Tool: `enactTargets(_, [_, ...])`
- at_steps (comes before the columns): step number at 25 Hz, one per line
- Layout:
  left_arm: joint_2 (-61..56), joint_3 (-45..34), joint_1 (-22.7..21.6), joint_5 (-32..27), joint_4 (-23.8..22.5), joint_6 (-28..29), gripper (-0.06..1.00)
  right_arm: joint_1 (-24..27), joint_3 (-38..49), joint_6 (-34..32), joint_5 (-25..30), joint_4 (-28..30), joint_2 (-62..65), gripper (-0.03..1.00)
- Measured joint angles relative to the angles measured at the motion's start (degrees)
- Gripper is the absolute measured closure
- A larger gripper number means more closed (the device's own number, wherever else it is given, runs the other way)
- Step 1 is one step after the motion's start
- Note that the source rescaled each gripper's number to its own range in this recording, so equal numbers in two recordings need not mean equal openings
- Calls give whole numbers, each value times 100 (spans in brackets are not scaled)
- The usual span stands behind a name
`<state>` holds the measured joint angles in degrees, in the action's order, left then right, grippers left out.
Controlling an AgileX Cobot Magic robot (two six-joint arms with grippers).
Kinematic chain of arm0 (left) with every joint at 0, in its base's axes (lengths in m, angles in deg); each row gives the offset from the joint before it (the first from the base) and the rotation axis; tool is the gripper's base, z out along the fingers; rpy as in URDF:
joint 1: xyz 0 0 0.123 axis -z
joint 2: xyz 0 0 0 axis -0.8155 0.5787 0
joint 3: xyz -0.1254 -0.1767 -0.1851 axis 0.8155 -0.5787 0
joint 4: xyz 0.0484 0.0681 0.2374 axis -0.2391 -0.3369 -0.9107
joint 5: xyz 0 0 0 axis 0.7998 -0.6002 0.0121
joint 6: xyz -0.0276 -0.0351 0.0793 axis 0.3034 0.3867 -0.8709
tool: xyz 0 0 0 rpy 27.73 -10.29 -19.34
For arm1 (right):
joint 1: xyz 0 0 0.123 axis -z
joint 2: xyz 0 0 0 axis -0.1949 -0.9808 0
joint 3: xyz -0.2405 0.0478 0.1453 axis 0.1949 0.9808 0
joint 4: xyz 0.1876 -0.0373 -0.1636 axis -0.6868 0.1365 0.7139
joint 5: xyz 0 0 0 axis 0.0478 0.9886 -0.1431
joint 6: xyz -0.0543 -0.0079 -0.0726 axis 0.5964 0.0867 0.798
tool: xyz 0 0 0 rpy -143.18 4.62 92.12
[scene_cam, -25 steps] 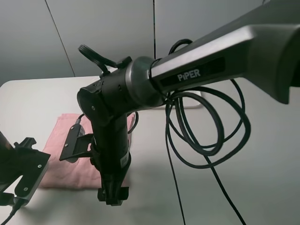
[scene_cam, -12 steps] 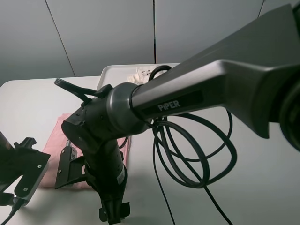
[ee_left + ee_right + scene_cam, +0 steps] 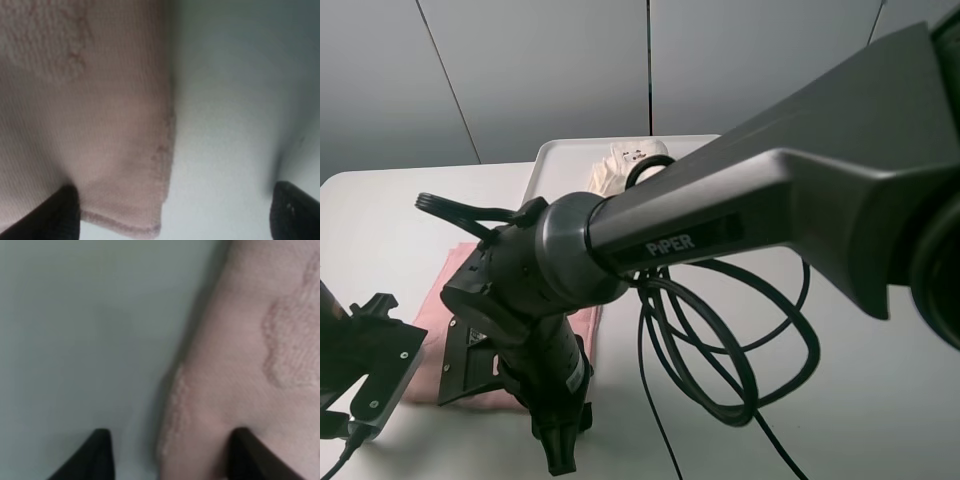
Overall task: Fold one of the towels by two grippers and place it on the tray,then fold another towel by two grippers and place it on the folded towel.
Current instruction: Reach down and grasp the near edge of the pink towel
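Left jaws wide, right jaws narrower yet apart, each astride an edge of the pink towel (image 3: 90,125).

Right arm (image 3: 750,215) hid most of the pink towel (image 3: 430,315), tray (image 3: 558,152) and cream towel (image 3: 612,165); both wrist views were blurred, fingertips cropped.

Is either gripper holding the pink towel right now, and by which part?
Nothing is held yet. The left gripper stands open around the pink towel's corner. The right gripper straddles its edge, jaws apart.
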<state>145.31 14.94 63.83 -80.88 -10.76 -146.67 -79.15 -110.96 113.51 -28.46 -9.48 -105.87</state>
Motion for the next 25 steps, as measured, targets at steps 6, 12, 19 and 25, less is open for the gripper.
enactTargets(6, [0,0,0,0,0,0,-4,0,0,-214,-92,0,0,95])
enactTargets(12, [10,0,0,86,83,0,-4,0,0,-238,-92,0,0,96])
enactTargets(19, [10,-161,0,583,105,22,-4,0,0,-276,-92,0,0,97])
enactTargets(25, [10,-214,0,816,105,12,43,0,0,-276,-34,-11,0,97])
